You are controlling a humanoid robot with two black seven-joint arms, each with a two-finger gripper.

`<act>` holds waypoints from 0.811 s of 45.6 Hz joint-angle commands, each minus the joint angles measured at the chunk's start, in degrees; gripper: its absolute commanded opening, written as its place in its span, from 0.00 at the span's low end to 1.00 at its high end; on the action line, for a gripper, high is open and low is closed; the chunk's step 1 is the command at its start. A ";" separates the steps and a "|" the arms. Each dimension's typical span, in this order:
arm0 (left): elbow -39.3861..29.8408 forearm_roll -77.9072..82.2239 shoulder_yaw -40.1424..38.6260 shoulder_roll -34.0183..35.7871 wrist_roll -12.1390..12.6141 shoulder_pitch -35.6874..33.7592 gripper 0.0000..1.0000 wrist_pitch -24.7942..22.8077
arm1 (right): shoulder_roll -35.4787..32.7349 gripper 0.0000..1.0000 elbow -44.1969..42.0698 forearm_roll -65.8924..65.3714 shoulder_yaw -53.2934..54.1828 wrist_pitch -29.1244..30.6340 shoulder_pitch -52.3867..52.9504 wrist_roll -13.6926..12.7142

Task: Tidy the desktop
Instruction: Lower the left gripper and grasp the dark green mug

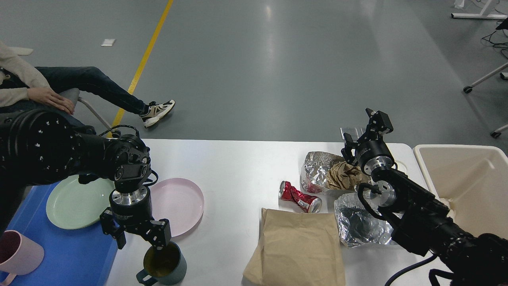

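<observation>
The white desktop (pixel 238 171) spans the view. My left gripper (pixel 137 238) is open, fingers pointing down, with one finger at the far rim of a dark teal mug (pixel 164 264) on the front edge. A pink plate (pixel 180 200) lies just behind the gripper. A blue tray (pixel 71 254) at the left holds a green plate (pixel 75 202) and a pink mug (pixel 18 252). My right gripper (pixel 363 133) is open and empty, raised above the far right of the desktop, behind crumpled foil (pixel 317 169) and a brown paper wad (pixel 345 174).
A crushed red can (pixel 299 196), a flat brown paper bag (pixel 299 248) and a second foil wad (pixel 359 222) lie right of centre. A cream bin (pixel 464 182) stands at the right. A seated person (pixel 59 89) is at the far left.
</observation>
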 commanded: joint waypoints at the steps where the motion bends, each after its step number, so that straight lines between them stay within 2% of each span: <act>1: 0.02 -0.09 -0.02 -0.42 0.07 0.98 0.63 0.00 | 0.00 1.00 0.00 0.01 0.00 0.00 0.00 0.00; 3: 0.02 -0.09 -0.02 -0.77 0.07 1.24 0.56 0.00 | 0.00 1.00 0.00 0.01 0.00 0.00 0.00 0.00; 10: 0.73 -0.09 0.07 -1.03 0.25 1.59 0.41 0.00 | 0.00 1.00 0.00 0.01 0.00 0.00 0.00 0.00; 15: 0.73 -0.26 -0.02 -1.03 1.39 1.68 0.28 0.00 | 0.00 1.00 0.00 0.01 0.00 0.00 0.00 0.00; 24: 1.69 -0.53 -0.02 -1.03 1.83 2.82 0.21 0.00 | 0.00 1.00 0.00 0.01 0.00 0.00 0.00 0.00; 37: 1.87 -0.88 -0.28 -0.95 1.74 3.00 0.05 0.00 | 0.00 1.00 0.00 0.01 0.00 0.00 0.00 0.00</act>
